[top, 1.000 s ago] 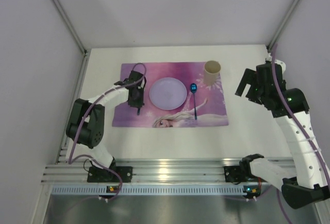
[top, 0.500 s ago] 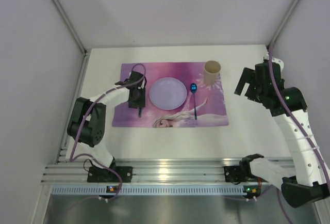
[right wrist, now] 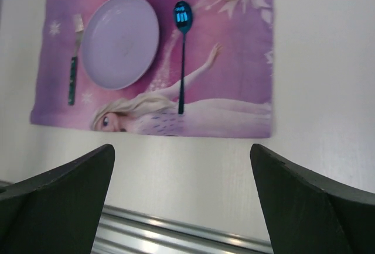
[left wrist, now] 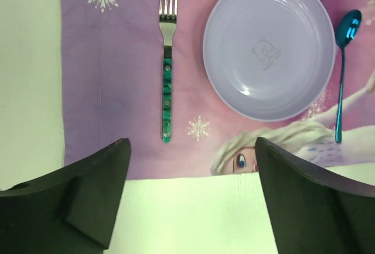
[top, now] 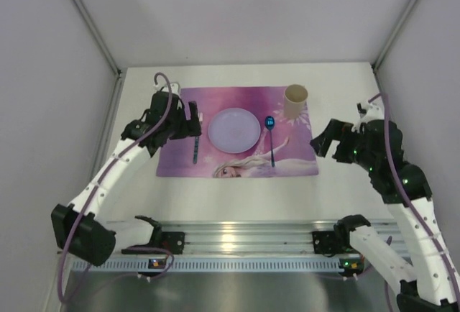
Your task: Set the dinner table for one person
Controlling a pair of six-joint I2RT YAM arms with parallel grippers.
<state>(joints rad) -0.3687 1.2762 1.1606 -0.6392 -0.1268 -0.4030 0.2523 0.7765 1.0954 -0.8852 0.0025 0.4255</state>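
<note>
Both wide open and empty above the dinner table (top: 237, 197): left gripper (top: 192, 124) freshly lifted off the fork (left wrist: 167, 84), now left of plate (left wrist: 266, 43) and spoon (left wrist: 341, 78) on the placemat (left wrist: 117, 61), right gripper (top: 323, 143) idle, cup (top: 295, 100) at its far right corner; setting likely done.

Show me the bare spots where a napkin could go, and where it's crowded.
Bare table runs between the mat and the rail, and again between the mat and the back wall. On the mat, the near right corner beyond the spoon is free. The fork, plate, spoon and cup crowd the rest.
</note>
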